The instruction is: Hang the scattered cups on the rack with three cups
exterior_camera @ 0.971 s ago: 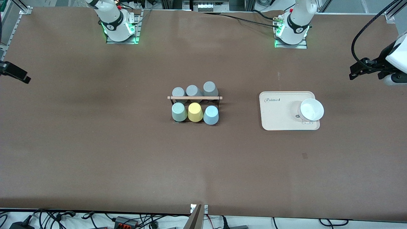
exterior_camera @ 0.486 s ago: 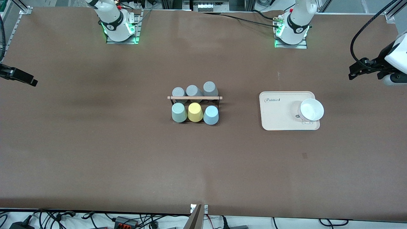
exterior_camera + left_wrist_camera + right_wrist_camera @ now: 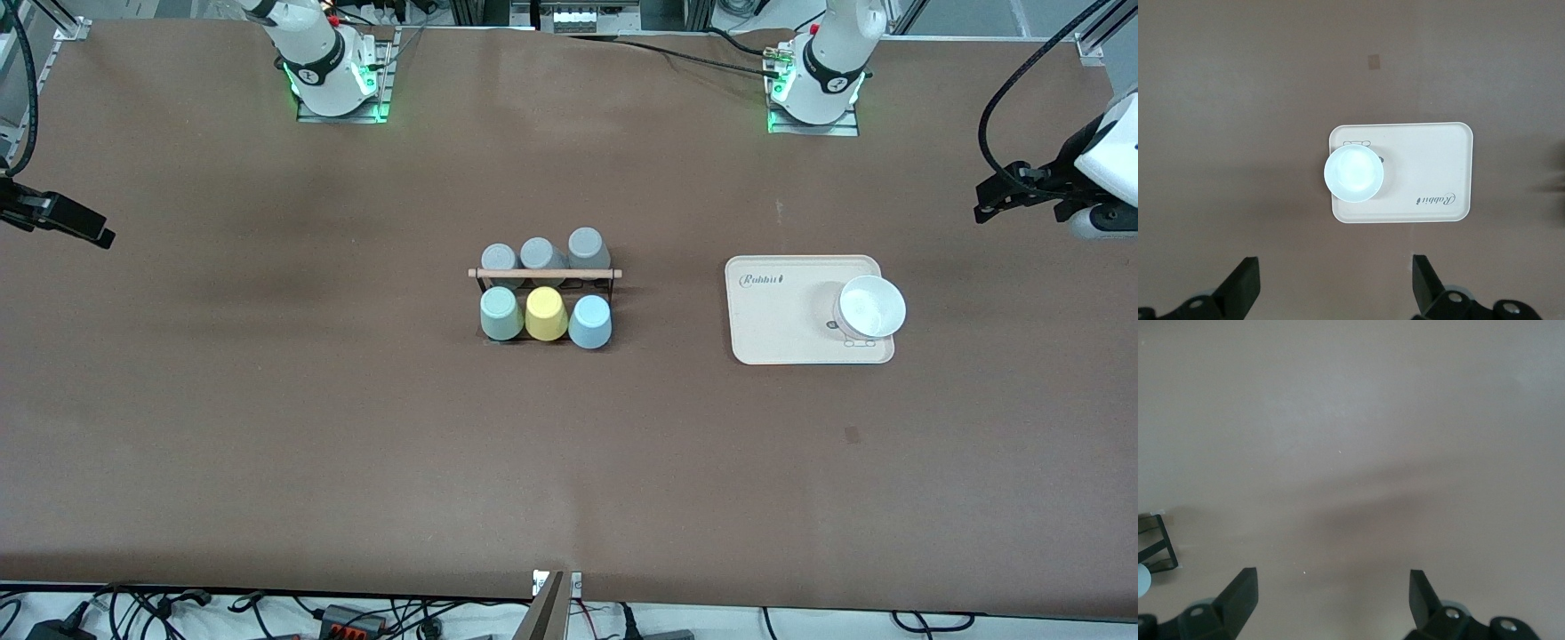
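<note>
Seemingly hung already on the rack [image 3: 545, 275] mid-table: mint-green cup [image 3: 500, 314] and light blue cup [image 3: 589, 322]; left gripper [image 3: 1336, 287] and right gripper [image 3: 1331, 599] wide open, empty, nothing left but withdrawing.

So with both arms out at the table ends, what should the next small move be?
Probably none beyond parking: the mint cup and blue cup already sit on the rack, and the left gripper and right gripper are open and empty.
</note>
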Robot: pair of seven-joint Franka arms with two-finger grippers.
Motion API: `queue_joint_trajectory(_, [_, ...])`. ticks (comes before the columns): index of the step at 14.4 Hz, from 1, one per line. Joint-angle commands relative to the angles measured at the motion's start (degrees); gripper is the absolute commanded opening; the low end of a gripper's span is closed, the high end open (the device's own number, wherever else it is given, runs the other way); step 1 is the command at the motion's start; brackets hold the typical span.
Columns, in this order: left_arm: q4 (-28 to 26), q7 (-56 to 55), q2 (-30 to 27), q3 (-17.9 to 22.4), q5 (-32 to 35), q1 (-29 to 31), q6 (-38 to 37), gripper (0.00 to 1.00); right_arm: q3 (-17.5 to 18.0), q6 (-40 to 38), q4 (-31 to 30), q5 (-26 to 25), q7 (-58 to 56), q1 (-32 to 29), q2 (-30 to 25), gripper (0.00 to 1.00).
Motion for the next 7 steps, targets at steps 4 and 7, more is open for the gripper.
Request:
queue_joint_trajectory(4, [1.78, 1.32, 0.82, -0.18, -0.71, 0.24, -1.16, 1.0, 4.95, 1.45, -1.84, -0.03, -2.04, -4.16, -1.31, 1.0])
queue_joint_trajectory(7, [1.78, 1.32, 0.82, -0.18, -0.71, 0.33, -1.16, 1.0, 4.86, 1.01, -1.75, -0.11, -2.31, -4.16, -1.3, 1.0])
